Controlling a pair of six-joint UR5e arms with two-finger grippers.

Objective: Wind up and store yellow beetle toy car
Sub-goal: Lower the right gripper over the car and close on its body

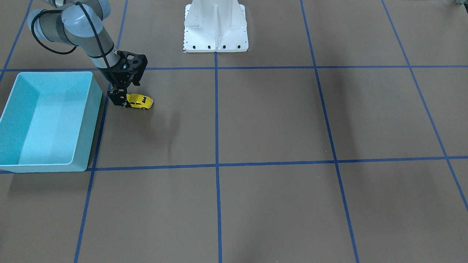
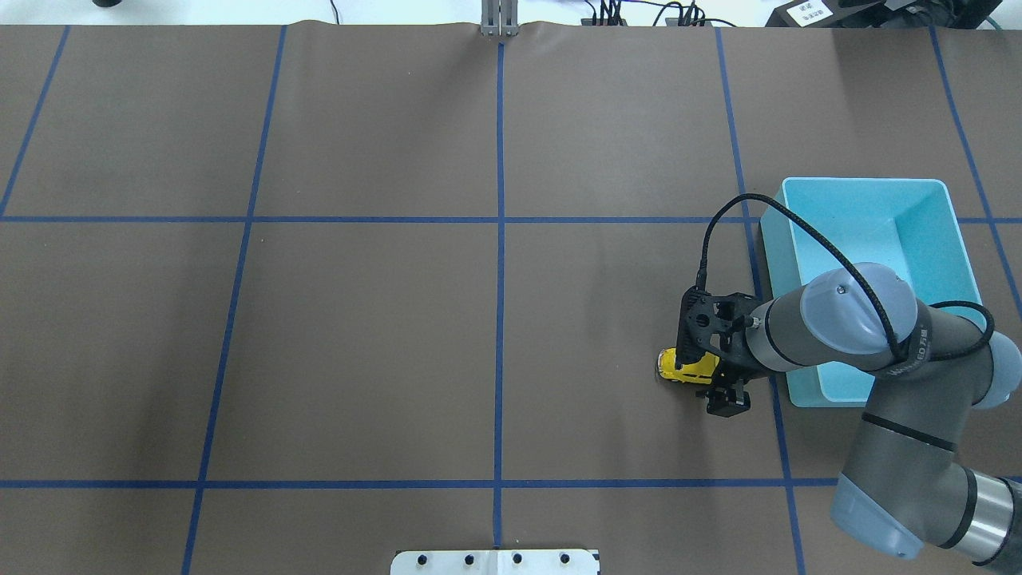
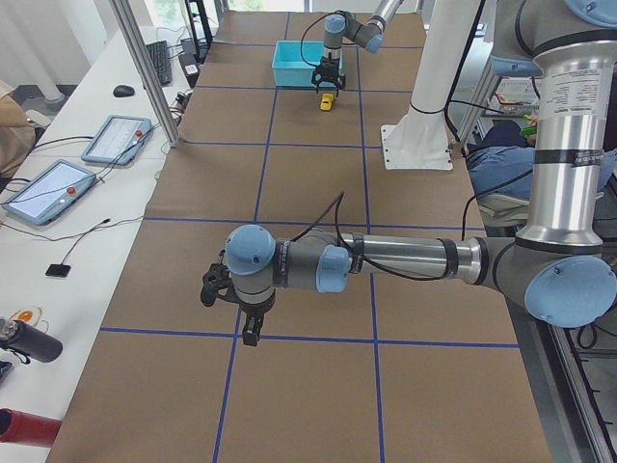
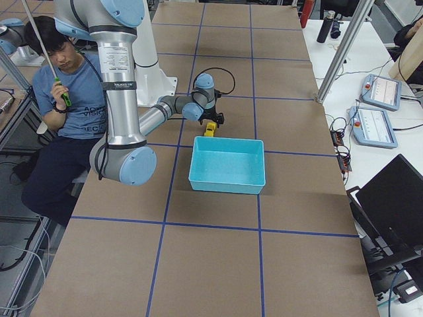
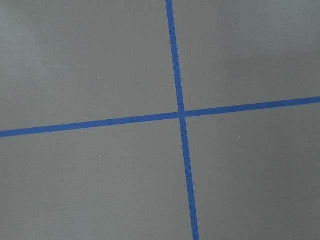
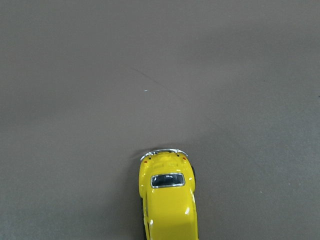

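The yellow beetle toy car [image 1: 140,102] stands on its wheels on the brown table, just beside the turquoise bin [image 1: 87,120]. My right gripper [image 1: 122,100] points straight down over one end of the car, and its fingers are open. In the overhead view the car [image 2: 685,367] sticks out to the left from under the gripper [image 2: 715,377]. The right wrist view shows the car's free end with its small window [image 6: 168,200] and no fingers. My left gripper [image 3: 246,313] hovers high over the table far from the car; I cannot tell its state.
The turquoise bin [image 2: 942,239] holds nothing, and my right forearm hangs over its near corner. The white robot base [image 1: 215,36] stands at the table's middle edge. Blue tape lines [image 5: 180,115] cross the brown mat. Tablets and cables lie on the side bench [image 3: 58,188].
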